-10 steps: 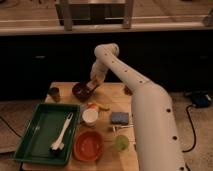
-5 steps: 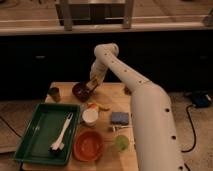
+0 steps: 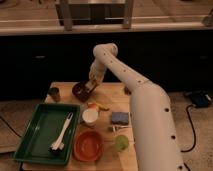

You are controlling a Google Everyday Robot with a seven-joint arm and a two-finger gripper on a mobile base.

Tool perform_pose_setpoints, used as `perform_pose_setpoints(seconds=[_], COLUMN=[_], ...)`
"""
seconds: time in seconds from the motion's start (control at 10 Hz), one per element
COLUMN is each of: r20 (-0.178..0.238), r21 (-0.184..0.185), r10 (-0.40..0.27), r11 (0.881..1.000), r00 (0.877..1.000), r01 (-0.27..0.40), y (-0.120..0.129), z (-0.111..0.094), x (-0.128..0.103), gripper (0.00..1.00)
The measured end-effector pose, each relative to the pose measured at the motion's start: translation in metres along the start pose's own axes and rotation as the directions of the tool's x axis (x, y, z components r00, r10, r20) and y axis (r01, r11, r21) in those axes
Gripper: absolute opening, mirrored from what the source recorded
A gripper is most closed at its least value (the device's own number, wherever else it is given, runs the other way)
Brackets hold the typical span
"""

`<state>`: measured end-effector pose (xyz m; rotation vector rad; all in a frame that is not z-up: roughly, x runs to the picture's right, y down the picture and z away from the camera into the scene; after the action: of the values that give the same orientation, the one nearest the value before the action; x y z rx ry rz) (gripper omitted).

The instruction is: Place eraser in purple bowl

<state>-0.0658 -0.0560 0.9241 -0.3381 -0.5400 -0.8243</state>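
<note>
The purple bowl (image 3: 79,91) is small, round and dark, and it sits at the back left of the wooden table (image 3: 107,97). My gripper (image 3: 90,85) hangs at the end of the white arm (image 3: 131,95), right over the bowl's right rim, and it is shut. The eraser does not show; I cannot tell whether it is between the fingers or in the bowl.
A small dark cup (image 3: 54,93) stands left of the bowl. A green tray (image 3: 35,137) holds a white brush (image 3: 62,133). Nearer the front are a white cup (image 3: 90,116), an orange bowl (image 3: 88,145), a blue sponge (image 3: 120,118), a green cup (image 3: 121,143) and a yellow item (image 3: 98,106).
</note>
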Motion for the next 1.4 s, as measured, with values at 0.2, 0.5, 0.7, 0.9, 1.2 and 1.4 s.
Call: perform_pose_setpoints(seconds=[0.2, 0.5, 0.7, 0.9, 1.2, 1.4], r20=[-0.001, -0.009, -0.015, -0.022, -0.031, -0.033], r21=[-0.005, -0.008, -0.010, -0.010, -0.012, -0.012], r10=[-0.025, -0.046, -0.058, -0.065, -0.069, -0.070], r11=[1.000, 0.999, 0.998, 0.998, 0.998, 0.997], r00=[1.000, 0.999, 0.998, 0.998, 0.997, 0.997], r01=[0.025, 0.046, 0.058, 0.064, 0.068, 0.070], y=[-0.008, -0.013, -0.020, -0.024, -0.027, -0.031], z=[0.002, 0.006, 0.009, 0.012, 0.015, 0.016], x=[-0.008, -0.015, -0.023, -0.027, -0.030, -0.034], gripper=[0.02, 0.02, 0.02, 0.02, 0.02, 0.02])
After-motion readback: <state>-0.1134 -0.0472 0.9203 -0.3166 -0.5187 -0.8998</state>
